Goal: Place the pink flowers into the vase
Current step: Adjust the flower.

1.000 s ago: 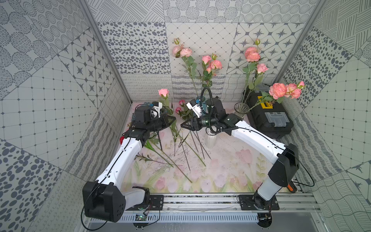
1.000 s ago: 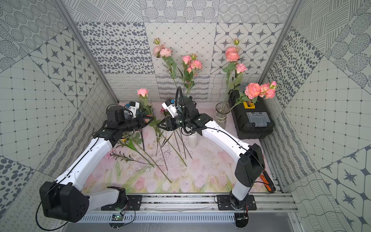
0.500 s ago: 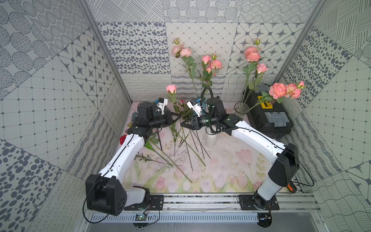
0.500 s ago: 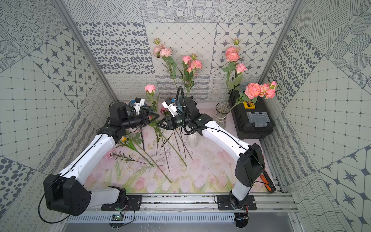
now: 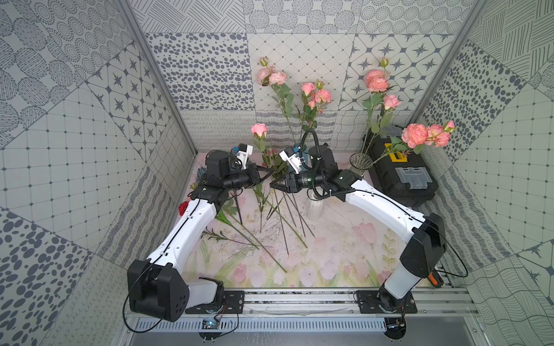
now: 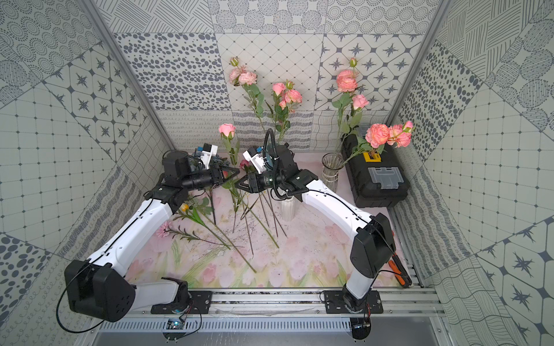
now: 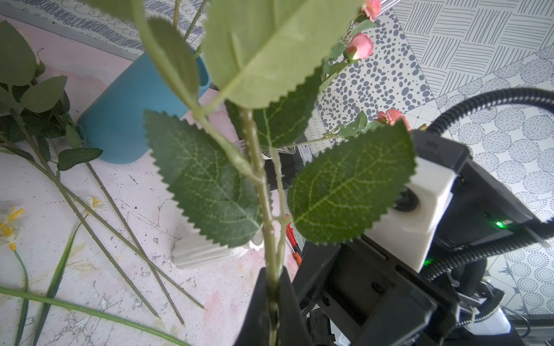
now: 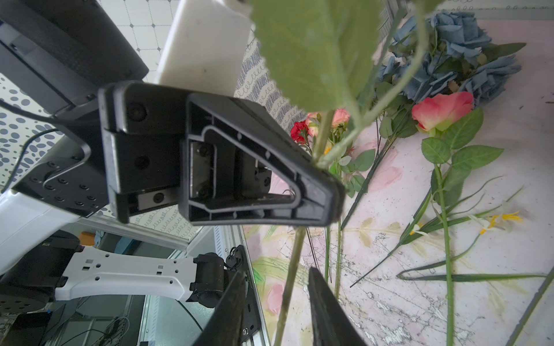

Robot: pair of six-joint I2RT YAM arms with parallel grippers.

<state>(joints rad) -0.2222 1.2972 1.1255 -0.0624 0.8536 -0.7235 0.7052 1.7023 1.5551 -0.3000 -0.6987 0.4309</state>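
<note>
Right wrist view: straddling the pink rose stem (image 8: 292, 263) with right fingers (image 8: 323, 314) narrowly parted, beside left fingers (image 8: 314, 194) clamping it; probably needing squaring and closing firmly before loosening left.

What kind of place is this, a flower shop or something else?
Most likely a robot test booth, not a shop: patterned panels wall it in, the left arm and right arm are bolted to a metal rail, and loose flowers lie on a flower-printed mat.
</note>
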